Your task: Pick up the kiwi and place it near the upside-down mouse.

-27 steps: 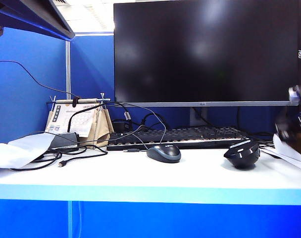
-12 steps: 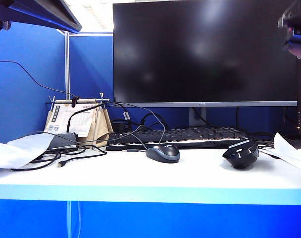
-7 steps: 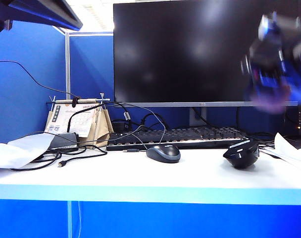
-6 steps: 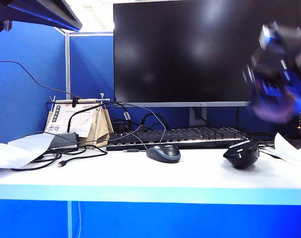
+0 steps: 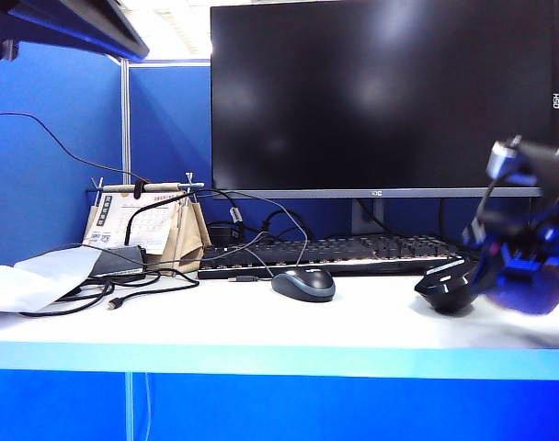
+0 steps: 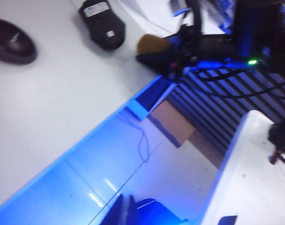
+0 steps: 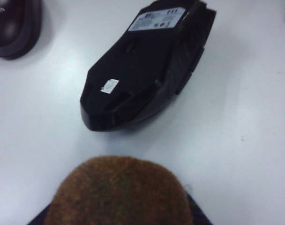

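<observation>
The glossy black upside-down mouse (image 5: 450,286) is set on the white table (image 5: 261,326), right of the dark-grey domed mouse (image 5: 303,283); the black keyboard (image 5: 330,254) lies behind both. The brown fuzzy kiwi (image 7: 119,193), carried in the right gripper (image 5: 523,276), is just right of the upside-down mouse.

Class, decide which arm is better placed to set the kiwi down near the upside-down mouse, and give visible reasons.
Right. The right gripper already holds the kiwi just short of the upside-down mouse at the desk's right end. The left gripper is high up at the left.
</observation>
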Controlling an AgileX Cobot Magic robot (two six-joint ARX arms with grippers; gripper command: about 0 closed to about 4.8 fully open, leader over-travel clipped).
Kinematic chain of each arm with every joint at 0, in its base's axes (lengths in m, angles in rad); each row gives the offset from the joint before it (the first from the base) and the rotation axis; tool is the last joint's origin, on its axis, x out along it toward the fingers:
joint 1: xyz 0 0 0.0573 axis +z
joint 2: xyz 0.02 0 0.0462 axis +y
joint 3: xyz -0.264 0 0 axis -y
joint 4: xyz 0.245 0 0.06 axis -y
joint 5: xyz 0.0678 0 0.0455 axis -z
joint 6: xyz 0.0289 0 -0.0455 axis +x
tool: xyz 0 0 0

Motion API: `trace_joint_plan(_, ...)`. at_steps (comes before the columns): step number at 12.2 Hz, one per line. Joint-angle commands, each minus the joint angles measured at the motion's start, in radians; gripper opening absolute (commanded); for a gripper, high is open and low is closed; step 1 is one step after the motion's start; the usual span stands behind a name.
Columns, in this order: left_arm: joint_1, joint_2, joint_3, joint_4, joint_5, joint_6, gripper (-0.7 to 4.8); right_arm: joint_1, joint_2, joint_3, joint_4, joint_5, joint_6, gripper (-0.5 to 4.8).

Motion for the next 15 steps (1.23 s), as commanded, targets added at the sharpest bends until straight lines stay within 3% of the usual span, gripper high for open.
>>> trace_joint_plan(1,0.000,-0.002,-0.002,0.011,0.043,0.017,-0.05,0.002,0.088,0.004,0.175,-0.003,0.005,2.74)
trace_joint_plan(6,0.000,-0.002,-0.002,0.021,0.044,0.021,-0.05,0.002,0.249,0.008,0.264,-0.070,0.003,2.75)
trace_joint_plan(7,0.000,-0.002,-0.002,0.021,0.044,0.021,-0.05,0.002,0.249,0.010,0.267,-0.065,0.003,2.88)
trace_joint_plan(8,0.000,-0.002,-0.002,0.020,0.051,0.021,-0.05,0.002,0.249,0.010,0.269,-0.059,-0.026,3.51)
trace_joint_plan(9,0.000,-0.002,-0.002,0.020,0.051,0.021,-0.05,0.002,0.249,0.010,0.268,-0.060,-0.026,3.54)
trace_joint_plan(10,0.000,-0.002,-0.002,0.019,0.051,0.020,-0.05,0.002,0.249,0.010,0.270,-0.059,-0.026,3.94)
trace_joint_plan(12,0.000,-0.002,-0.002,0.018,0.068,0.020,-0.05,0.002,0.249,0.010,0.270,-0.060,-0.026,4.29)
trace_joint_plan(15,0.000,-0.002,-0.002,0.018,0.070,0.021,-0.05,0.002,0.249,0.013,0.273,-0.060,-0.026,4.32)
